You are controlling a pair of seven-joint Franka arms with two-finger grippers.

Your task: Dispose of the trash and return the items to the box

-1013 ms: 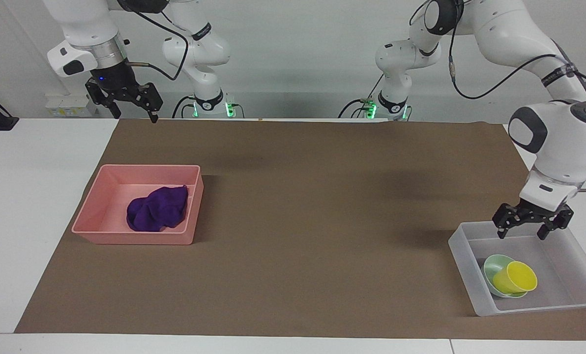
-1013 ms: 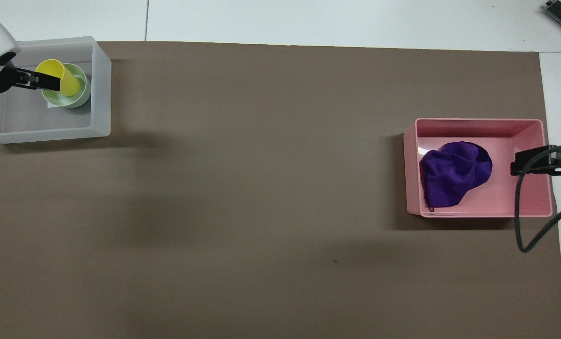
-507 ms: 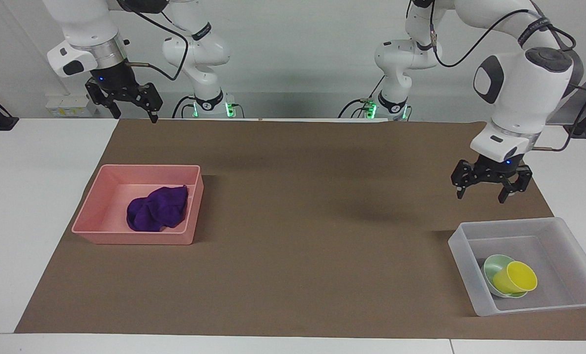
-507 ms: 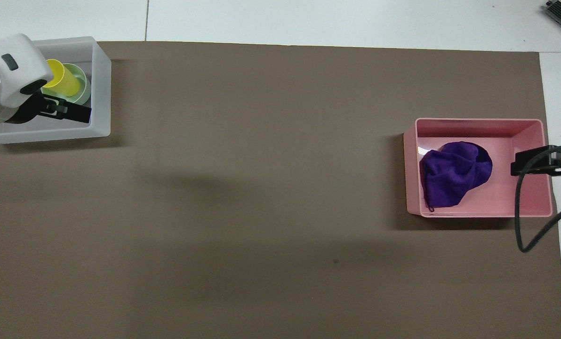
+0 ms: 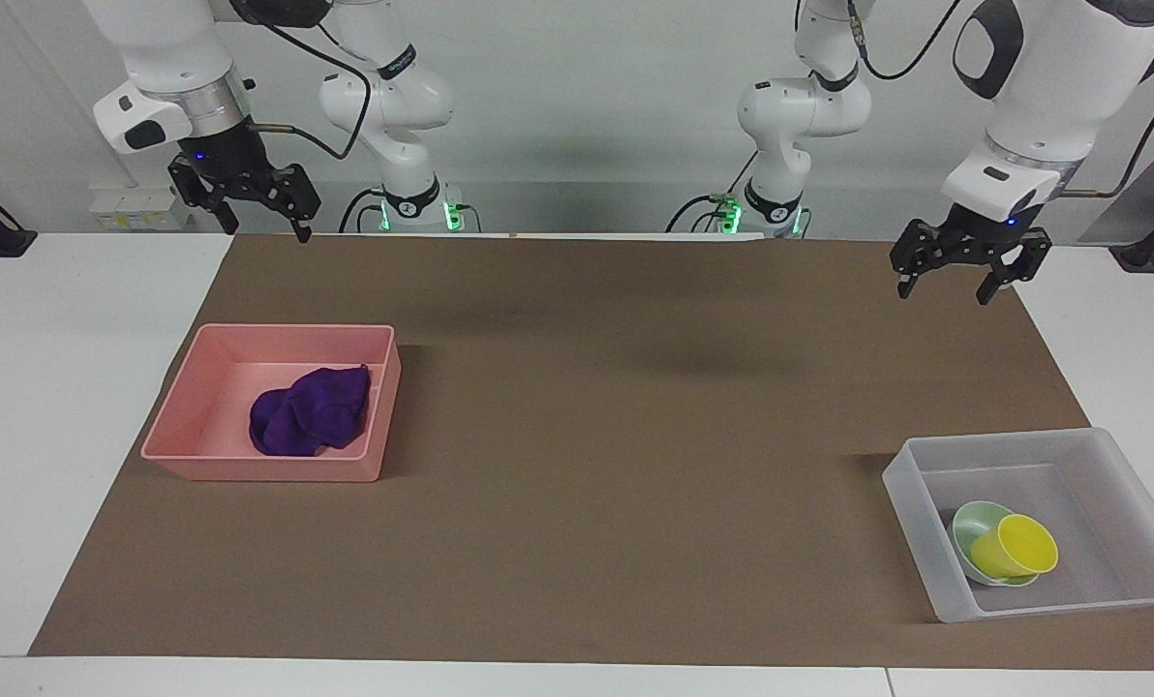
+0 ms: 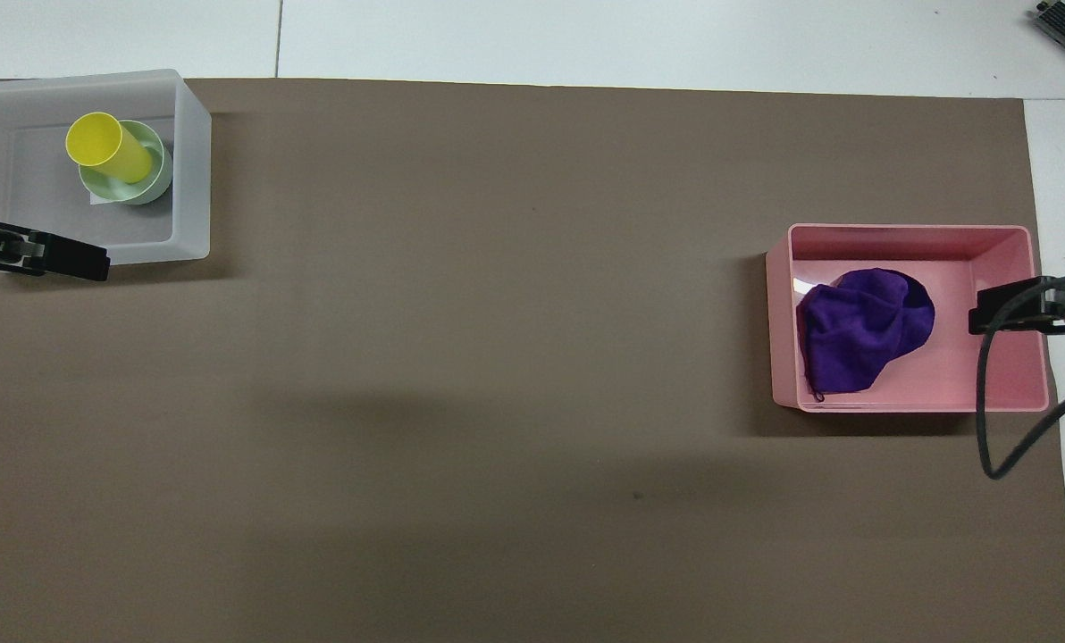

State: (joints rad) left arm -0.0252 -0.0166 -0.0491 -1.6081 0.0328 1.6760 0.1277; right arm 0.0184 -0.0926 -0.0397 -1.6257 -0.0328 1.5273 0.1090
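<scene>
My left pincer [image 5: 956, 272] hangs spread and empty over the brown mat, high up near the clear box; my right pincer [image 5: 259, 201] waits, also spread and empty, over the mat's edge at the right arm's end.

The purple cloth [image 5: 309, 417] lies crumpled in the pink tray [image 5: 186, 411]. It looks soft and light: I would pinch a raised fold at its top, since a flat edge would slip away.

The yellow cup [image 5: 1018, 549] leans tilted inside the mint bowl [image 5: 970, 525], both in the clear box [image 5: 911, 483]. Thin, smooth plastic, I judge: light, stiff, a little slippery. I would take the cup by its rim wall, the bowl by its lip.
</scene>
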